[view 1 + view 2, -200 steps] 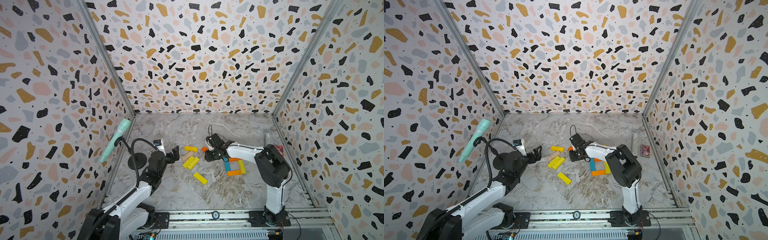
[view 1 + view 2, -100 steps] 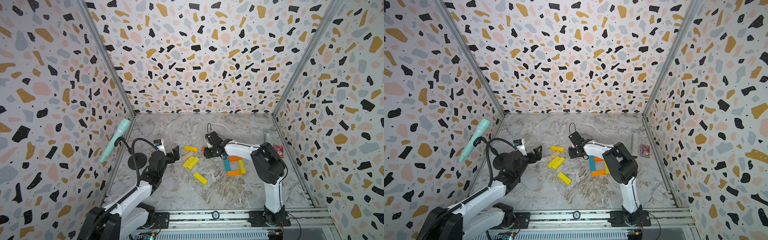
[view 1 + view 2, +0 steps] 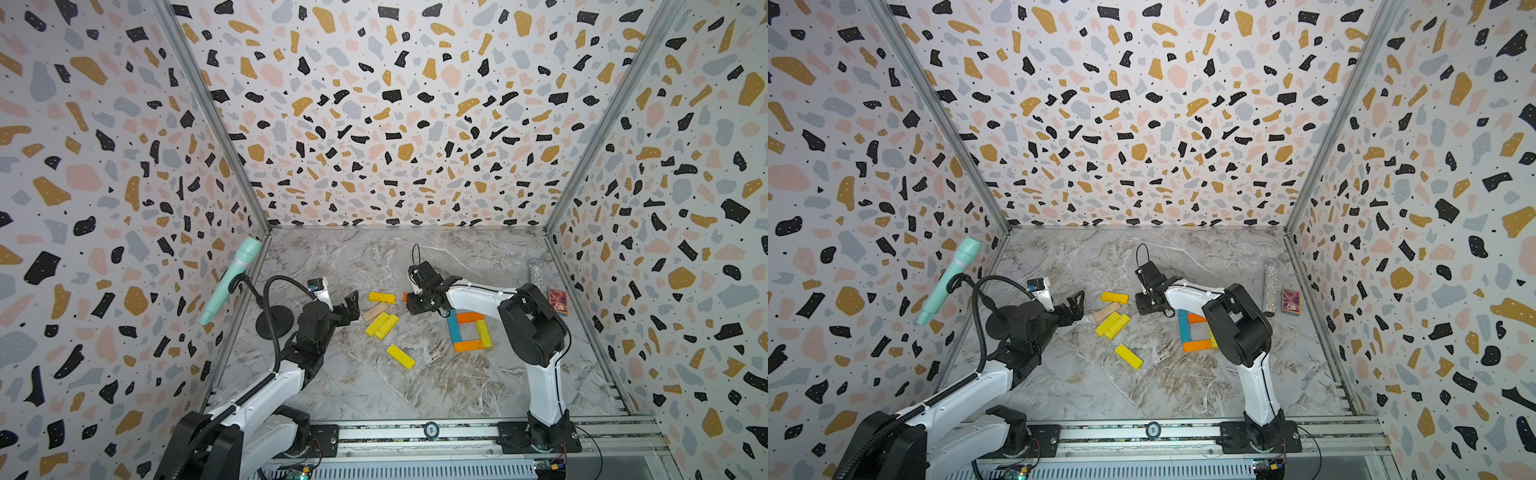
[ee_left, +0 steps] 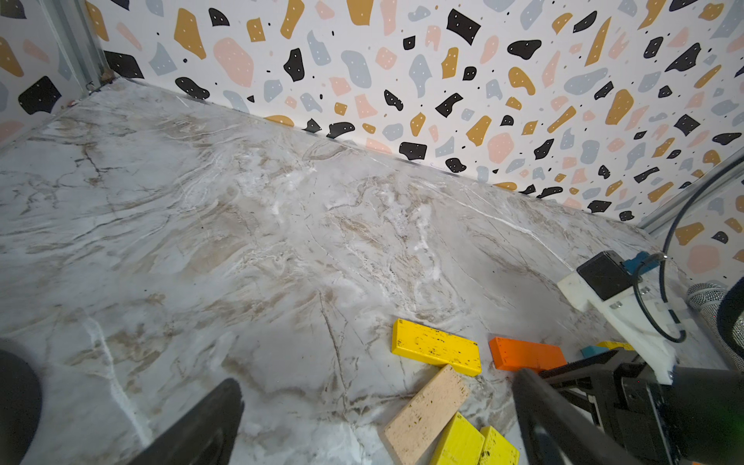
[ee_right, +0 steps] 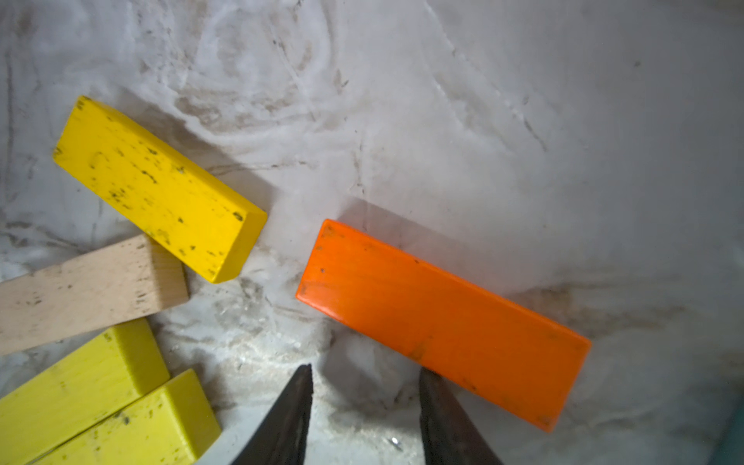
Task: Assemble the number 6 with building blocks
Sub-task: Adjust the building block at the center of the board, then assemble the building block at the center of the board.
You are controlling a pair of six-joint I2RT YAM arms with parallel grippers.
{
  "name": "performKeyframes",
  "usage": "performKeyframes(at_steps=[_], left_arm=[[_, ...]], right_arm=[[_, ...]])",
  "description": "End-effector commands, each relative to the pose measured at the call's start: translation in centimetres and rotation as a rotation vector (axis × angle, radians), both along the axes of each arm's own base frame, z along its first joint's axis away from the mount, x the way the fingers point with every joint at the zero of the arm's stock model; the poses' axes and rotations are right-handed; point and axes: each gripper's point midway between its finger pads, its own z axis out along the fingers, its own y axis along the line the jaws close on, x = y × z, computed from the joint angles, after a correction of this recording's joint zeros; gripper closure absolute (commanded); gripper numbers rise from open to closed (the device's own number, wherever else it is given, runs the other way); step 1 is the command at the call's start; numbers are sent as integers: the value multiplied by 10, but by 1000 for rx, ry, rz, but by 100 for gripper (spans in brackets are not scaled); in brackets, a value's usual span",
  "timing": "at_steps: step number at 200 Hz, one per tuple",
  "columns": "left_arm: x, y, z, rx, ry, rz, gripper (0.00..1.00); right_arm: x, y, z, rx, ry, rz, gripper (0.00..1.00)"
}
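An orange building block [image 5: 443, 322] lies flat on the marble floor, only its end showing in a top view [image 3: 404, 296]. My right gripper [image 5: 364, 376] [image 3: 415, 301] hangs low beside it, open, with bare floor between its fingers; one fingertip [image 5: 426, 386] is at the block's long edge. To the left lie a yellow block [image 3: 381, 297], a beige block [image 3: 375, 311], two yellow blocks side by side [image 3: 381, 325] and a lone yellow one [image 3: 400, 356]. A teal block [image 3: 451, 326], two orange blocks [image 3: 469, 317] [image 3: 468, 345] and a yellow block [image 3: 483, 332] form a square. My left gripper [image 3: 351, 305] [image 4: 374, 398] is wide open, empty, beside the beige block [image 4: 426, 410].
A mint microphone [image 3: 230, 282] on a gooseneck stand with a round black base [image 3: 274, 322] stands by the left wall. A glittery clear tube [image 3: 537, 276] and a red patterned card box [image 3: 557, 300] lie by the right wall. Patterned walls close in three sides.
My right arm has shifted its gripper a little forward, nearer the loose orange block. The left arm and all blocks have stayed put.
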Motion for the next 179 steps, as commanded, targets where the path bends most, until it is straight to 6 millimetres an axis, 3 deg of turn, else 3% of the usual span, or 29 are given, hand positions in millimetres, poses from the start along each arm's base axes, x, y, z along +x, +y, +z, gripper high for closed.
performKeyframes(at_steps=[1,54,97,135,179], left_arm=[[0,-1,4,-8,-31,-10,0],[0,0,5,-8,-32,-7,1],[0,-1,6,-14,-33,-12,1],[0,0,5,-18,-27,-6,0],[-3,1,11,-43,-47,6,0]], right_arm=[[2,-7,-2,-51,0,22,55],[-27,28,32,75,-27,143,55],[-73,42,72,134,-77,256,46],[-132,41,56,25,-32,313,37],[-158,37,27,-79,-7,331,34]])
